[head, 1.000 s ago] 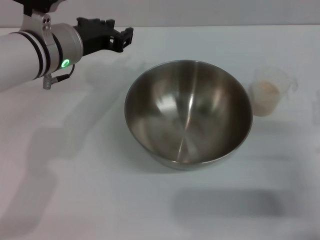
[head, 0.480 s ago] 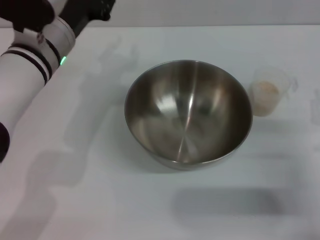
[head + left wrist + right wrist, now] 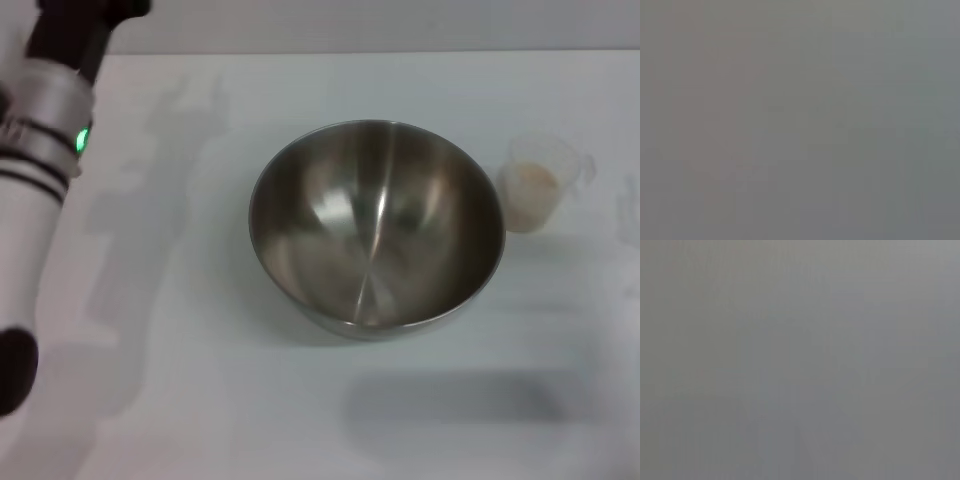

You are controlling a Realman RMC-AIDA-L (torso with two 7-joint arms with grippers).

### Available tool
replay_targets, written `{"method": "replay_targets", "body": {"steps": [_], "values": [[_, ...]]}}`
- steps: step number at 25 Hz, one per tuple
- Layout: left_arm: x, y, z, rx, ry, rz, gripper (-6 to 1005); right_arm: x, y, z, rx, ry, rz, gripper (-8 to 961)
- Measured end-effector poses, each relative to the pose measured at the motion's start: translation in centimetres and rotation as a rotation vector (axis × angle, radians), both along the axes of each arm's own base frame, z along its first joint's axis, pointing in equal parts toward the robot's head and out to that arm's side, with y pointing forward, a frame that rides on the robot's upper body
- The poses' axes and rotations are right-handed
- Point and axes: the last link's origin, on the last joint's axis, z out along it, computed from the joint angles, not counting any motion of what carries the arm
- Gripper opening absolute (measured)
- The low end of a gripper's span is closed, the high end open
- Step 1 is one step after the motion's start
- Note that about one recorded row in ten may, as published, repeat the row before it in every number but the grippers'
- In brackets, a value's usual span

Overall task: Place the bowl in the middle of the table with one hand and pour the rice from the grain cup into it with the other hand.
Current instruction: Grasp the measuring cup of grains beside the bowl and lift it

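The stainless-steel bowl stands upright and empty in the middle of the white table in the head view. The clear grain cup stands just to its right, apart from it, with pale rice inside. My left arm rises along the left edge of the head view; its gripper is cut off by the top edge. My right gripper is out of view. Both wrist views show only flat grey.
The table's far edge runs along the top of the head view. Soft shadows lie on the table left of the bowl and in front of it.
My left arm has swung back from pointing across the table near the bowl to upright at the left edge, and its gripper is now cut off by the top edge. Bowl and cup have not moved.
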Motion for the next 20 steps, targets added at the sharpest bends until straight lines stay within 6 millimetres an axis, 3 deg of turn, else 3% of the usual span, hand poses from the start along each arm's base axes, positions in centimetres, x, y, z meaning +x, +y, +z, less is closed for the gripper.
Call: {"method": "replay_targets", "body": {"steps": [6, 13, 20], "values": [[-1.3, -1.2, 1.2, 0.075, -0.015, -0.130, 449, 0.0, 0.6, -0.5, -0.036, 0.011, -0.016, 482], [-4.6, -0.2, 0.4, -0.006, 0.076, 0.013, 449, -0.1, 1.6, -1.4, -0.091, 0.046, -0.031, 481], [-5.7, 0.1, 0.1, -0.032, 0.115, 0.060, 449, -0.6, 1.9, -2.2, -0.127, 0.076, -0.032, 481]]}}
